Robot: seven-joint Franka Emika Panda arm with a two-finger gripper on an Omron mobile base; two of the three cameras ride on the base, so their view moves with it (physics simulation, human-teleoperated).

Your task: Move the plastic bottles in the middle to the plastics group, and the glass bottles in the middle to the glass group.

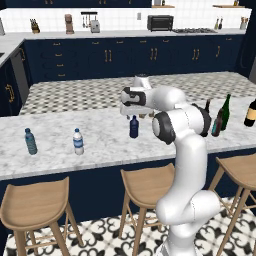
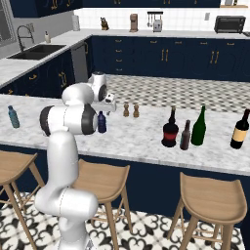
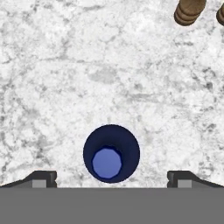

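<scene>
The navy bottle (image 3: pixel 111 153) stands upright mid-tabletop (image 3: pixel 109 65), nearer the front edge. The hand (image 3: pixel 111 179) hovers above, wide and empty. Likely light, stiff, smooth plastic; grip the body below the cap.

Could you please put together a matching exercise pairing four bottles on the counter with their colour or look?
Things:
1. navy bottle under the hand
2. teal-tinted water bottle
3. tall slender wine bottle
4. wine bottle at the far right

Descriptions:
A. green glass
B. dark glass with a cream label and dark top
C. opaque dark blue with a lighter blue cap
D. clear, bluish-green tint

Pairs: 1-C, 2-D, 3-A, 4-B
</scene>
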